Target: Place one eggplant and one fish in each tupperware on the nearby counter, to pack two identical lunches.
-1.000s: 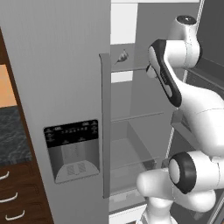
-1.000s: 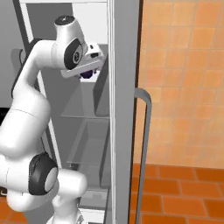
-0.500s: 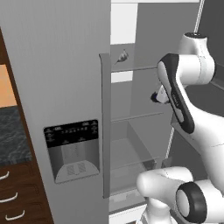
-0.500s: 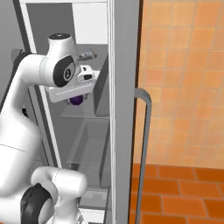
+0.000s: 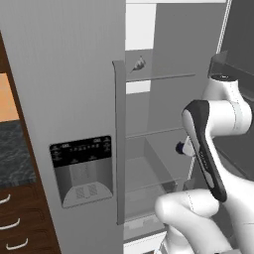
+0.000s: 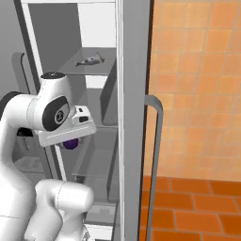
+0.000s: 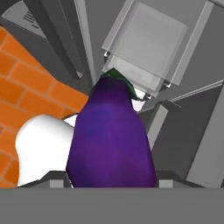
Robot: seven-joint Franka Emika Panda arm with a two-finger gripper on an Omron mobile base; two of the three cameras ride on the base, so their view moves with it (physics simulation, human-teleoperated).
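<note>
Hand view has the eggplant [image 7: 111, 135] lying lengthwise between the finger tips of the end effector [image 7: 109, 177], green stem end pointing away, and the jaws look clamped on its thick middle. From the right base view the same purple body [image 6: 70, 143] hangs just under the hand, in front of the open fridge's middle shelf [image 6: 96, 162]. A fish [image 6: 89, 60] lies on the upper shelf, near that shelf's front edge.

By its look I judge the eggplant light and firm, but its glossy oval skin is likely slippery. A hold across the widest part seems safest; nearer the tapering stem it could squirt out. The fish looks thin and flat, so its mid-body is probably the best place to pinch it.
</note>
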